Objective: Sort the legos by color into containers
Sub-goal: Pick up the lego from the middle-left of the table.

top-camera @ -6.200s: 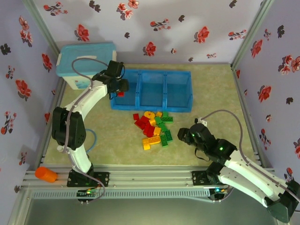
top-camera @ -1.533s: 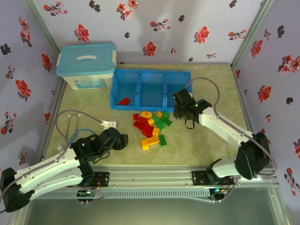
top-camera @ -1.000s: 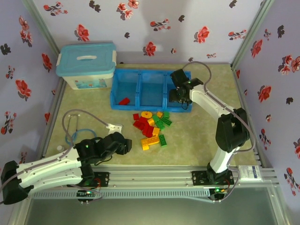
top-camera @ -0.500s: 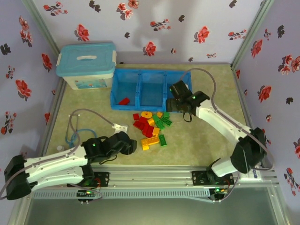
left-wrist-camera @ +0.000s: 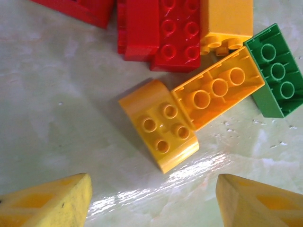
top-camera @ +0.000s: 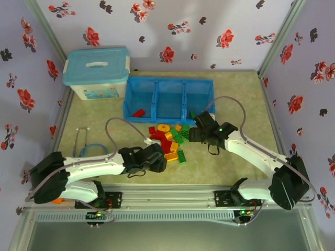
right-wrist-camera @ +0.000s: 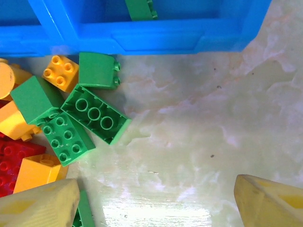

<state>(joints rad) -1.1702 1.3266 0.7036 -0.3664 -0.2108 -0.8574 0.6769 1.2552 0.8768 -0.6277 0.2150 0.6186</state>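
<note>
Moved: your left gripper [top-camera: 158, 158] now sits at the near edge of the legos [top-camera: 170, 138], right gripper [top-camera: 194, 134] is back from the tray [top-camera: 168, 121] | pincers: both released, empty | legos: most heaped before tray; red brick [top-camera: 138, 112] in left compartment, green brick [right-wrist-camera: 139, 8] in right

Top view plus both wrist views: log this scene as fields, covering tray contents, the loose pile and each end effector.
tray: blue tray, three compartments
left compartment: one red brick
right compartment: a green brick
loose pile: red, yellow and green legos in front of the tray
left end effector: open, above a yellow brick
right end effector: open, over bare table beside green bricks
</note>
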